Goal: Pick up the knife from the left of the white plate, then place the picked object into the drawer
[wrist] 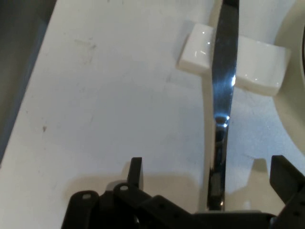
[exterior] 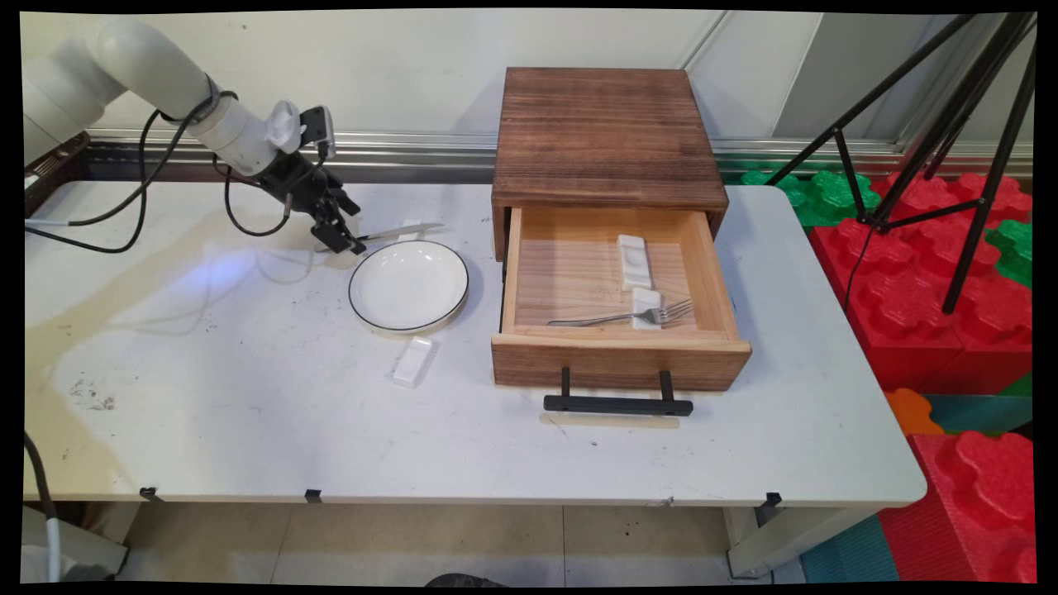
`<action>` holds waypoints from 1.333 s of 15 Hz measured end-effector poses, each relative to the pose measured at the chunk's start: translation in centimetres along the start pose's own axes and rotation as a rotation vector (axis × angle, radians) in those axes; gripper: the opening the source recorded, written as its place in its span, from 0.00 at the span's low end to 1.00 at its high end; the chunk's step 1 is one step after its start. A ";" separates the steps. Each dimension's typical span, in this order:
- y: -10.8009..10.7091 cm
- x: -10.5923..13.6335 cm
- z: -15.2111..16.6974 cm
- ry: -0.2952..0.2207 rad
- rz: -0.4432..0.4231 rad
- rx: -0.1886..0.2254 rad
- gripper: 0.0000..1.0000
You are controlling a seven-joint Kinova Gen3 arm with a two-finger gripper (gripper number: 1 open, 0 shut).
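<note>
Steel knife (wrist: 224,86) lies across a small white rest (wrist: 248,64) behind the white plate (exterior: 408,286) on the tabletop (exterior: 248,397). I see my gripper (exterior: 345,241) low over its handle end, fingers (wrist: 135,172) spread wide — one either side of the handle, neither touching. Right of the plate, the wooden drawer (exterior: 616,351) stands open — a fork (exterior: 628,316) inside.

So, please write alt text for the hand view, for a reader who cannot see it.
The open hand straddles a table knife's handle; the knife lies across a white cutlery rest on the white table. A plate's rim shows at right.
</note>
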 end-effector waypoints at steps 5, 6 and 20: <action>0.2 0.2 0.3 0.001 0.018 -0.017 0.00; 0.1 0.3 0.3 0.003 0.019 -0.018 0.00; 0.1 0.6 -0.5 0.005 0.026 -0.031 0.00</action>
